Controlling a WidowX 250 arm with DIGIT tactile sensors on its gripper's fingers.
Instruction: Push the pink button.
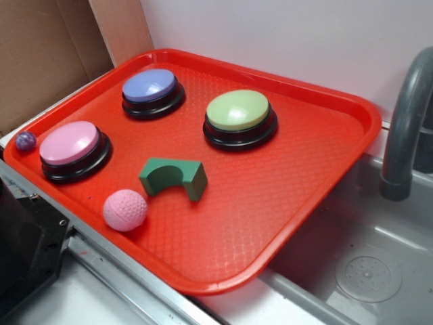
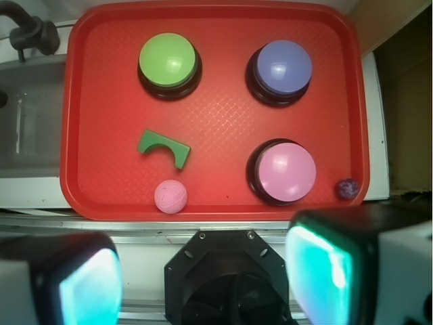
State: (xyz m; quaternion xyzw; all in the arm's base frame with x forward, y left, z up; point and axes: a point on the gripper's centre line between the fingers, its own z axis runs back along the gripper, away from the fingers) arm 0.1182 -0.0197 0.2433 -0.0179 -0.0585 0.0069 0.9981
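Exterior view: a red tray point(image 1: 318, 169) sits on a counter beside a grey sink point(image 1: 365, 264) with a dark faucet point(image 1: 406, 128).
Pink button point(image 1: 69, 143): a glossy pink dome on a round black base, standing upright with the dome facing up. It is round, so it has no long axis. It sits inside the tray, near the tray's left edge in the exterior view.
Tray contents: the pink button, a purple-blue button point(image 1: 149, 86), a green button point(image 1: 237, 110), a green arch block point(image 1: 173, 177), a pink textured ball point(image 1: 125, 210) and a small purple marble point(image 1: 26, 141).
Nearest neighbours: the marble lies just beside the pink button, against the tray rim. The pink ball and the arch block lie near it, apart from it.
Other buttons: the purple-blue one is farther back, the green one is toward the tray's middle.
Wrist view: the pink button point(image 2: 287, 172) is at lower right of the tray, clear of the tool.
Gripper point(image 2: 203, 284): two padded fingers point(image 2: 318, 271) stand wide apart at the frame's bottom, holding nothing, outside the tray's near rim.
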